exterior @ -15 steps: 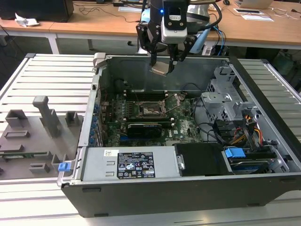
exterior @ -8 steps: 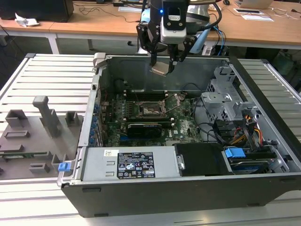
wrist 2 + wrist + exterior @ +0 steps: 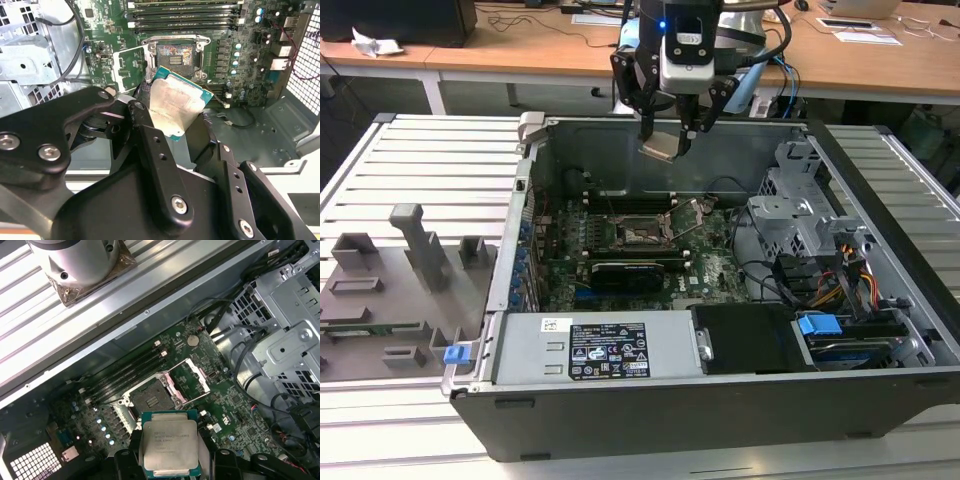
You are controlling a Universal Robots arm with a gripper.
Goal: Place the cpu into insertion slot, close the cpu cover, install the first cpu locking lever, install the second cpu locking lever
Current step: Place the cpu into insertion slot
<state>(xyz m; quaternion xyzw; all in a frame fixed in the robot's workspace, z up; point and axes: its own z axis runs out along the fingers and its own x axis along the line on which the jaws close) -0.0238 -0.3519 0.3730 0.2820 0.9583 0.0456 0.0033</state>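
Note:
My gripper (image 3: 665, 145) hangs above the open computer case, shut on the cpu (image 3: 660, 148), a flat square chip with a pale silver top. In the second wrist view the cpu (image 3: 175, 107) (image 3: 170, 442) sits tilted between the black fingers (image 3: 145, 130). It is held in the air, well above the board. The insertion slot (image 3: 642, 235) (image 3: 175, 55) (image 3: 152, 400) lies bare on the green board below, its dark centre showing. The cpu cover (image 3: 129, 67) (image 3: 192, 377) is swung open, standing up beside the socket.
Long black memory slots (image 3: 125, 375) run beside the socket and a long black card (image 3: 635, 270) lies in front of it. A metal drive cage (image 3: 800, 215) with cables fills the exterior view's right. The power supply (image 3: 600, 350) sits in front. A grey fixture tray (image 3: 400, 280) lies outside the case.

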